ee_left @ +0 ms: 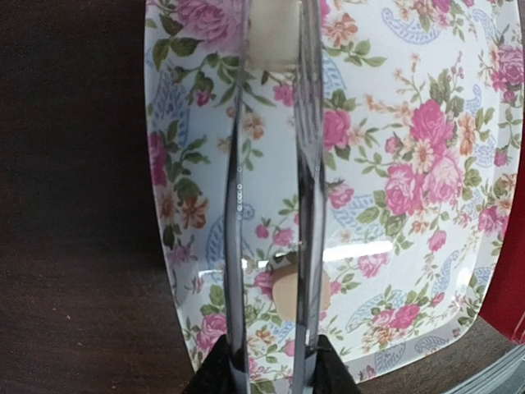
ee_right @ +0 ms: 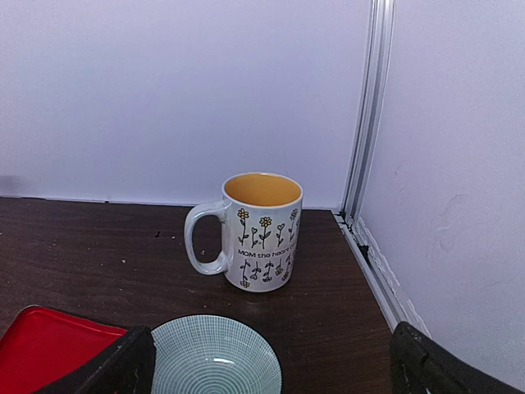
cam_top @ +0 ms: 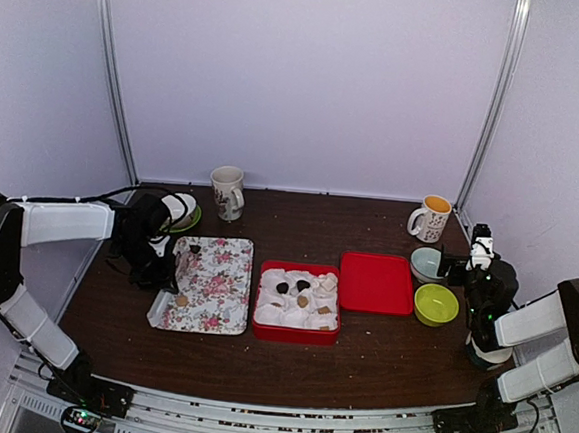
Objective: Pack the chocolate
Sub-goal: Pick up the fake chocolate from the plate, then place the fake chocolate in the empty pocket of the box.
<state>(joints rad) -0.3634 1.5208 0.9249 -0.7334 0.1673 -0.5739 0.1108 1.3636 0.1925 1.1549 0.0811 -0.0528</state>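
Chocolate pieces, dark [cam_top: 282, 287] and tan [cam_top: 303, 301], lie on white paper in the red box [cam_top: 296, 330]. On the floral tray [cam_top: 212, 311] lie a dark piece [cam_top: 195, 249] and a tan piece [cam_top: 182, 299]; the tan piece also shows in the left wrist view [ee_left: 283, 295], under the tongs. My left gripper [cam_top: 161, 262] [ee_left: 275, 361] is shut on metal tongs [ee_left: 235, 205], held over the tray's left side. A pale cream block [ee_left: 275, 33] sits between the tong tips. My right gripper [cam_top: 480, 254] [ee_right: 271, 377] is open and empty over a teal bowl [ee_right: 209, 361].
A red lid [cam_top: 376, 281] lies right of the box. The teal bowl [cam_top: 427, 262] and a green bowl [cam_top: 435, 304] stand at the right. One mug [cam_top: 227, 192] stands at the back left and another [cam_top: 431, 219] [ee_right: 261, 234] at the back right. A green plate [cam_top: 184, 215] sits behind the left arm.
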